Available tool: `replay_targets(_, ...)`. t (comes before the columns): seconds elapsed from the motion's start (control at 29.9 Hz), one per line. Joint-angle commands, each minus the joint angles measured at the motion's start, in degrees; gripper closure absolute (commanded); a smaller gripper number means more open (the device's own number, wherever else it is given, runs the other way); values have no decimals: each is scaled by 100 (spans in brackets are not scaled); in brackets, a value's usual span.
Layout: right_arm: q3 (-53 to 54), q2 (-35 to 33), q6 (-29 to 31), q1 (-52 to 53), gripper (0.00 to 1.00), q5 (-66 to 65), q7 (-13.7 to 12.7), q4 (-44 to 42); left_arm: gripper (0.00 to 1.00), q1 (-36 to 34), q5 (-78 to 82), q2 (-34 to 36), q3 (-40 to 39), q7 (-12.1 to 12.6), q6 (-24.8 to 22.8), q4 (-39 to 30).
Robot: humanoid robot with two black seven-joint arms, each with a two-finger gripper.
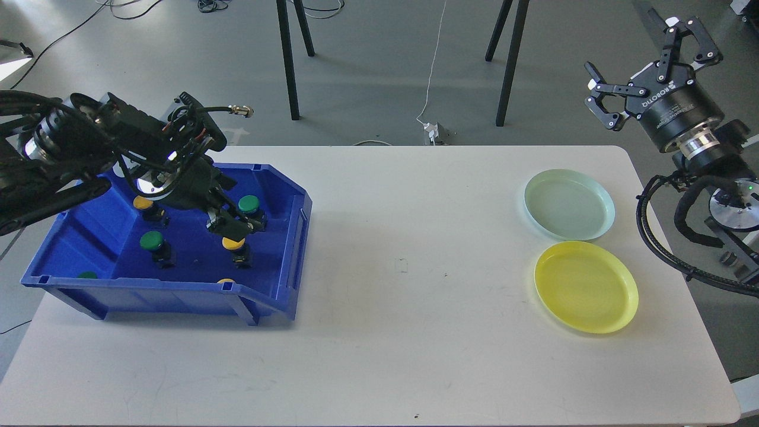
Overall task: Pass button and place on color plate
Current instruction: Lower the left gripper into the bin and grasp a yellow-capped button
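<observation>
A blue bin [89, 237] at the left of the white table holds several push buttons with green or yellow caps. My left gripper [232, 227] is down inside the bin, open, right above a yellow button [233, 244] and partly hiding it. A green button [249, 203] sits just behind it. Another green button [152, 239] and a yellow button [142, 203] lie further left. A pale green plate [569, 203] and a yellow plate [586, 286] lie at the right, both empty. My right gripper [633, 52] is open and empty, raised beyond the table's far right corner.
Two more button caps, green [88, 274] and yellow [225, 281], peek over the bin's front wall. Black stand legs [289, 65] and a white cable [436, 65] are on the floor behind the table.
</observation>
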Motion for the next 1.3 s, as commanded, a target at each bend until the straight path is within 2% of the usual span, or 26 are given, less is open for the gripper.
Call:
replay_targets(0.0, 1, -21, 0, -71, 1, 0, 20, -4, 0, 130, 8, -12, -2, 0, -1, 59)
replay_targets(0.13, 1, -12, 0, -97, 1, 0, 55, -4, 1, 271, -9, -20, -46, 0, -1, 129)
replay_targets(0.7, 1, -21, 0, -203, 1, 0, 55, -4, 2, 833, -44, -688, -55, 0, -1, 1421)
replay_targets(0.97, 9, -21, 0, -247, 1, 0, 64, 4, 4, 913, -62, -829, -55, 0, -1, 1501)
replay_targets(1.1, 9, -21, 0, -255, 1, 0, 64, -4, 12, 913, -97, -864, -64, 0, -1, 1606)
replay_targets(1.27, 9, -21, 0, -291, 1, 8, 64, 5, 14, 1001, -246, -882, -64, 0, -1, 1755)
